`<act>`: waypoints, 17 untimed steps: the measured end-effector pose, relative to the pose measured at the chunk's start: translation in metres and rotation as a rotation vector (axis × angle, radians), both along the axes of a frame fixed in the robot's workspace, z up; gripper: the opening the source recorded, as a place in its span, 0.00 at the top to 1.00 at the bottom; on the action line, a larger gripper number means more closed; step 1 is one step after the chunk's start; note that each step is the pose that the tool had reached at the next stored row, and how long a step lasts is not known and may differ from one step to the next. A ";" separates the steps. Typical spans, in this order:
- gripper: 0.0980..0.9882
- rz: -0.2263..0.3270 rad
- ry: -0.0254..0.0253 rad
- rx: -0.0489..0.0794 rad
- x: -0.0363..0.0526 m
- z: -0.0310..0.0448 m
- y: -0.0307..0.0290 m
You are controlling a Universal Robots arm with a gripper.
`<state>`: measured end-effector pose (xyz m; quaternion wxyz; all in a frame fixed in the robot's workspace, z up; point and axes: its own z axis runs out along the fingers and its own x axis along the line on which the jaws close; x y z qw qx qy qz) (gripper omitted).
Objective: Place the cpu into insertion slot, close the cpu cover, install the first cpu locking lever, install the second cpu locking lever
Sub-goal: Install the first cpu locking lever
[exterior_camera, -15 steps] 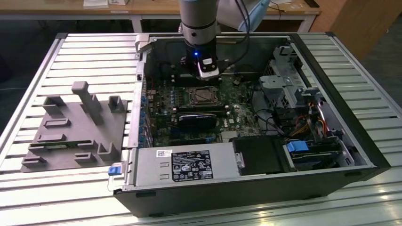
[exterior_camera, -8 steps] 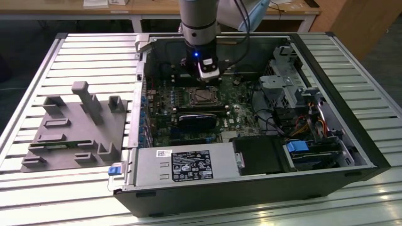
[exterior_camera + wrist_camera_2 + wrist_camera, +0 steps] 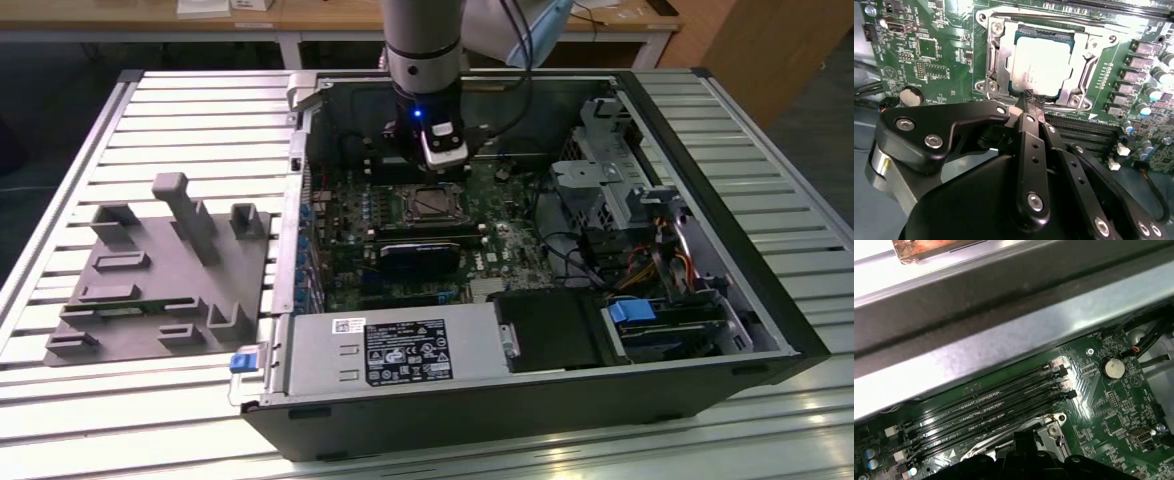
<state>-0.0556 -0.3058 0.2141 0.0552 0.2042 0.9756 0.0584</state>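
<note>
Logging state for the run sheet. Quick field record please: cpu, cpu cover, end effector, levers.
cpu: seated, silver top shows through the cover's cut-out
cpu cover: down flat over the cpu
end effector: tip at the cover's edge on the side of the memory slots; contact cannot be told
locking levers: latched or not, cannot tell
case: open, lying on the slatted table

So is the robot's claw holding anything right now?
Nothing that shows. The gripper is shut, its tip at the edge of the cpu cover over the cpu.
</note>
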 end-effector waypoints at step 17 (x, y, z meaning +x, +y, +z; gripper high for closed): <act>1.00 0.000 0.0001 0.000 0.0000 0.0207 -0.0001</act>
